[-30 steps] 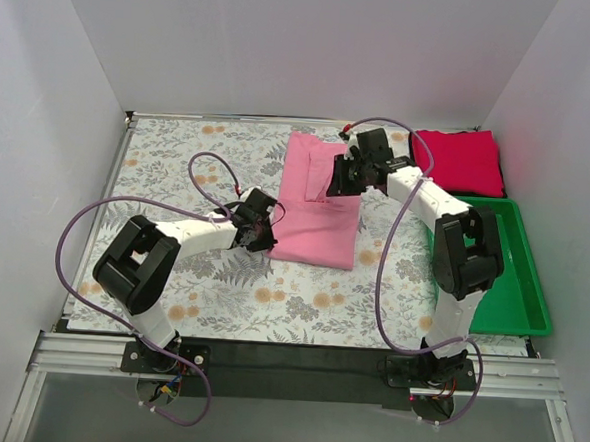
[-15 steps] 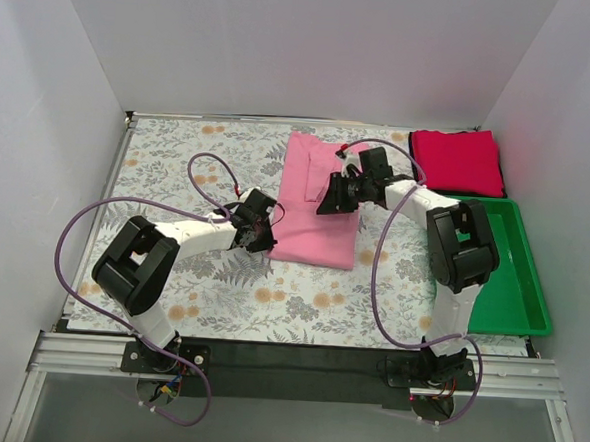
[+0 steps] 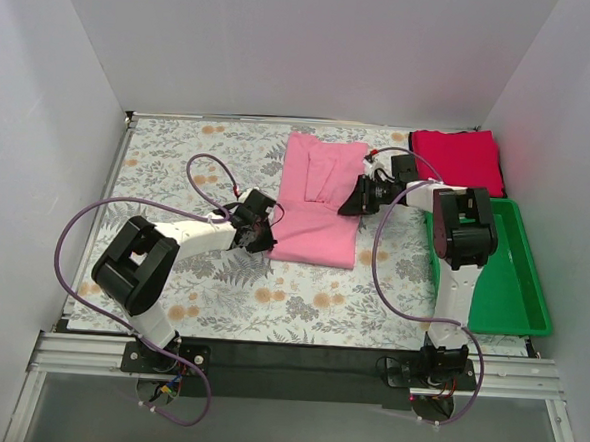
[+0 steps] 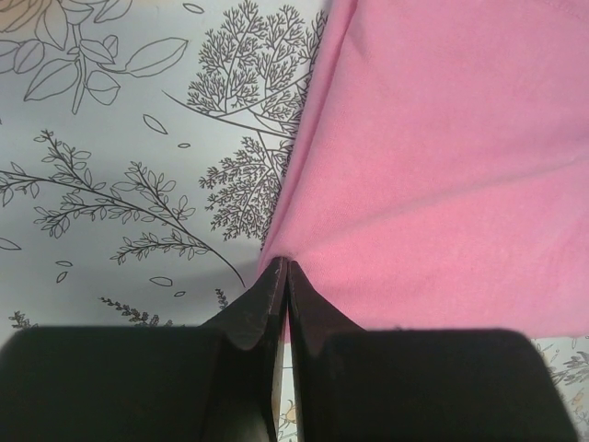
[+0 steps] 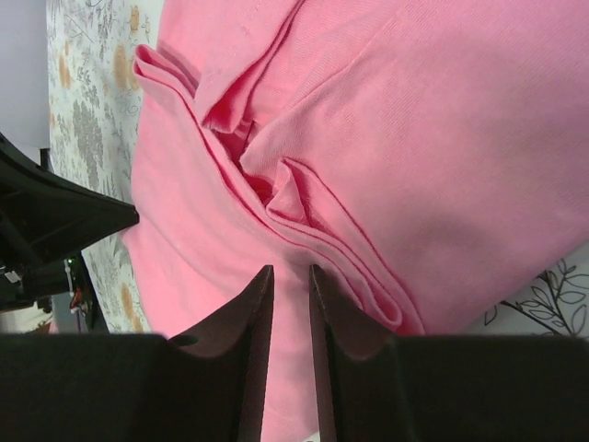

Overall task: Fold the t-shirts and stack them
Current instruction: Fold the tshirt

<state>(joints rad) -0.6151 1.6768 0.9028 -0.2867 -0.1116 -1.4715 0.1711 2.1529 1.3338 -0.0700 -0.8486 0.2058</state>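
Observation:
The light pink t-shirt (image 3: 310,217) lies part-folded in the middle of the table, with bunched folds across its middle. The crimson t-shirt (image 3: 457,161) lies folded at the back right. My left gripper (image 3: 262,239) is shut on the pink shirt's lower left edge (image 4: 283,267), low on the cloth. My right gripper (image 3: 359,203) sits at the shirt's right edge, its jaws a little apart and empty (image 5: 291,270), just above the pink cloth (image 5: 442,138).
The floral table cloth (image 3: 178,164) covers the table. A green plastic bin (image 3: 512,284) stands at the right, in front of the crimson shirt. White walls close the back and sides. The left arm's black fingers show in the right wrist view (image 5: 55,216).
My right gripper has moved from the back of the pink shirt forward and then right, to the shirt's right edge. The left gripper has not moved.

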